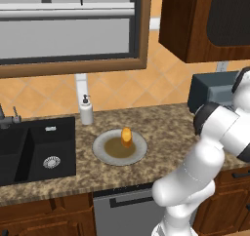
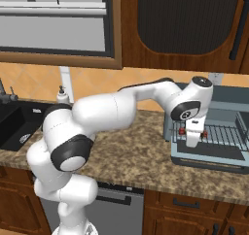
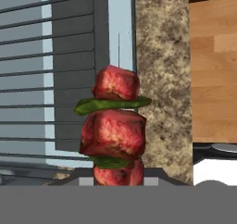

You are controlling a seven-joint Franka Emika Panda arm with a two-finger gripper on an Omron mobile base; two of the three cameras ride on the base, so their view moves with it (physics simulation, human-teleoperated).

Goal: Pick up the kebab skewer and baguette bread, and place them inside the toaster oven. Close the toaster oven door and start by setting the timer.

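Kebab skewer (image 3: 115,130) — tight in closed jaws.

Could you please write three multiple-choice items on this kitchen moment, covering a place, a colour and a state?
1. Where is the baguette bread?
A. on the grey plate
B. in the sink
C. on the oven rack

2. What colour is the soap dispenser by the sink?
A. red
B. white
C. green

3. How does the toaster oven door stand?
A. shut
B. half raised
C. folded down open

Answers:
1. A, the left base view shows it standing on the plate.
2. B, its body is white.
3. C, it lies flat before the toaster oven, with the gripper, jaws shut on the kebab skewer, over the wire rack.
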